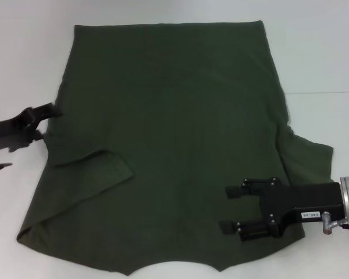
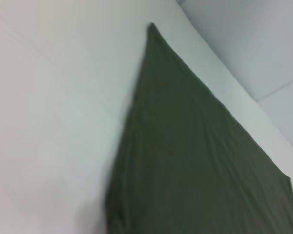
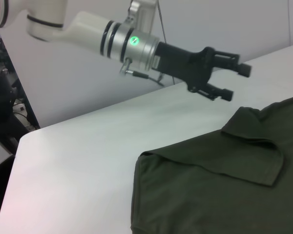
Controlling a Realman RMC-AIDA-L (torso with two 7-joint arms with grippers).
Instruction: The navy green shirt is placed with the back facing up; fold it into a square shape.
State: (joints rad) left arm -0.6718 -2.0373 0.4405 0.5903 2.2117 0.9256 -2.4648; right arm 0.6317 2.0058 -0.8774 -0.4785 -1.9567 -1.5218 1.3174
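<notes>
the navy green shirt (image 1: 174,145) lies flat on the white table (image 1: 23,52), covering most of its middle, hem toward the far edge and neckline at the near edge. the sleeve on the robot's left is already folded inward onto the body panel; the sleeve on the right side is not yet folded and spreads toward the right edge of the table. the left gripper (image 1: 46,122) sits at the shirt's left side seam, partway between the near and far edges, fingers spread and holding nothing. the right gripper (image 1: 235,209) hovers above the near right portion of the shirt, beside the unfolded sleeve, fingers parted and empty. judged step in hand: fold the right sleeve and side inward to match the left. to do this well, bring the right gripper to the outer edge of the right sleeve, pinch only the top layers at the edge, lift just enough to clear the cloth, carry the edge inward toward the centre line, and lay it down so the new fold runs parallel to the left side. keep the left gripper clear of the moving cloth, or press the left side lightly to stop the body panel sliding. release only once the cloth lies flat. count: 1 shirt, 2 grippers, 1 table, 1 sleeve folded, 1 sleeve unfolded.
</notes>
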